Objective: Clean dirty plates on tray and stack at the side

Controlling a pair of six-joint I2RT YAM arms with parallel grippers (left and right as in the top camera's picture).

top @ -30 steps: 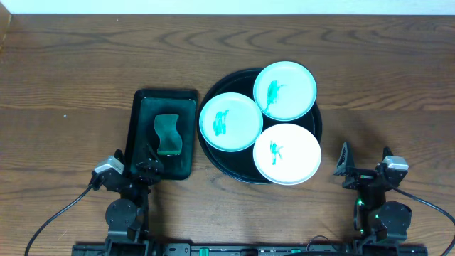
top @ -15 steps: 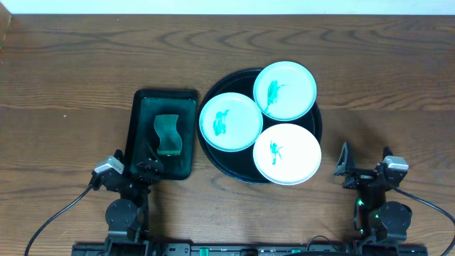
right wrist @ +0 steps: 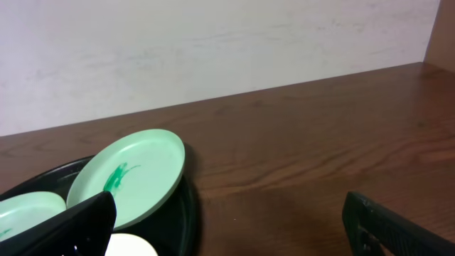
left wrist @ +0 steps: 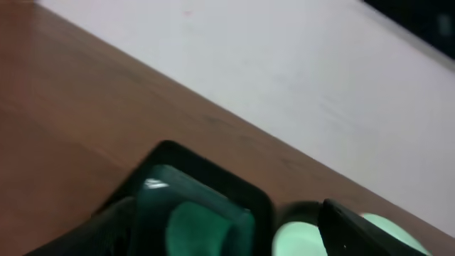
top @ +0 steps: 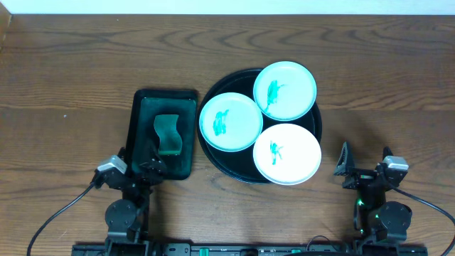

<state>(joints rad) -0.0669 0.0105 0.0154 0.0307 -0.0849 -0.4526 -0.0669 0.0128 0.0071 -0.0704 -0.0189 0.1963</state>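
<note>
Checking progress: nothing done yet, by the look of it

- Three plates on the black tray [top: 210,158], all with a teal smear in the middle: left plate [top: 230,121], far plate [top: 285,90], near plate [top: 287,153]
- Far and near plates overhang the tray rim. The far one looks tilted in the right wrist view; can't tell what props it up
- No stack anywhere on the desk [top: 71,85]; the bare wood either side has no plates on it
- Sponge [top: 168,134] lies in the green tray [top: 146,99], just left of the black tray, nothing touching it
- Left gripper [top: 135,162]: jaws wide apart, empty, at the near end of the green tray, just near of the sponge
- Right gripper [top: 365,160]: jaws wide apart, empty, over bare desk right of the near plate, not touching it

Left to do, as I read it: the whole job. Grab the sponge, wipe three plates, move each off the tray, stack at the side. The left arm is best placed for the sponge, and the right for lifting the near plate
</note>
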